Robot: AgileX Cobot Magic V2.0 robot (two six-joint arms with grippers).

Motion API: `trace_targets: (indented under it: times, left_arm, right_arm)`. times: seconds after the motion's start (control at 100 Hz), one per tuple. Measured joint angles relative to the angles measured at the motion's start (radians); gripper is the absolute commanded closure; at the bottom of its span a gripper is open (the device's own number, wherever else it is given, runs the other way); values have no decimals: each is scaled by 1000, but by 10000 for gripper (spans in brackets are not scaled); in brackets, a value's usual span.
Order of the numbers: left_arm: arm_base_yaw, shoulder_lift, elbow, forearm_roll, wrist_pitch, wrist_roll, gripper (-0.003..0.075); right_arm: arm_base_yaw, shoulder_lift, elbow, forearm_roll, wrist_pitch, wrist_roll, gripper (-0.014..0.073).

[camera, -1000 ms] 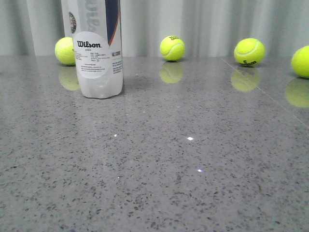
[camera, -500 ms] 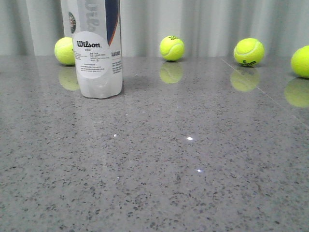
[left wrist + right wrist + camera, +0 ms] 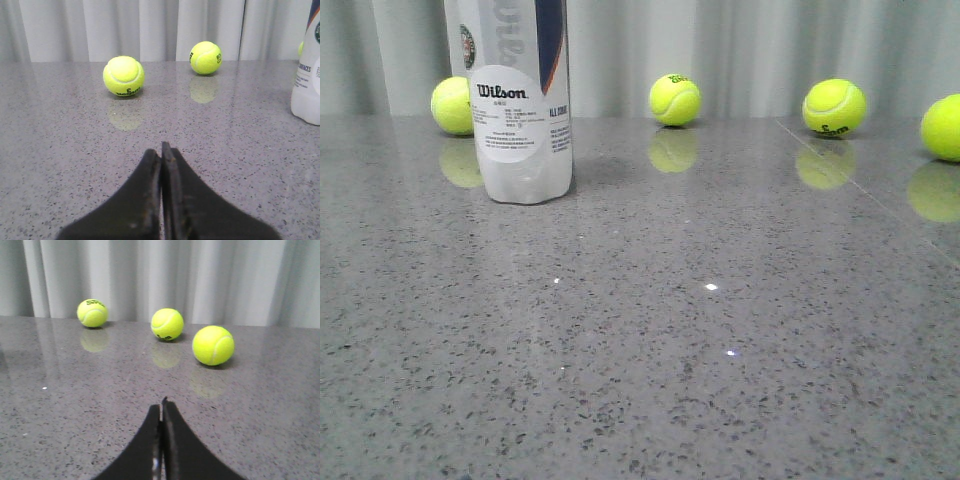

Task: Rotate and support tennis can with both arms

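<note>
Standing unmoved since before: tennis can (image 3: 520, 110), upright on table (image 3: 720, 350).

A grey speckled stone table (image 3: 720, 330) filled the lower part of the front view. Its polished surface showed small bright light spots (image 3: 711, 287) near the middle and mirrored the objects standing at its far edge. A thin seam (image 3: 865, 195) ran across the table toward the right. Behind the table hung a pale pleated curtain (image 3: 750, 50), evenly lit.
</note>
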Motion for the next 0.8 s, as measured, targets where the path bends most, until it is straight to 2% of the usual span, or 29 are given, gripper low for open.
trace_targets:
  times: [0.19,0.41,0.8]
  left_arm:
    - [0,0,0,0,0,0,739]
    - [0,0,0,0,0,0,739]
    - [0,0,0,0,1,0,739]
  right_arm:
    - [-65,-62,55,-106,-17,100,654]
    - [-69,-179,55,-116,33,109,654]
    - [-69,-189,55,-119,106,109,654]
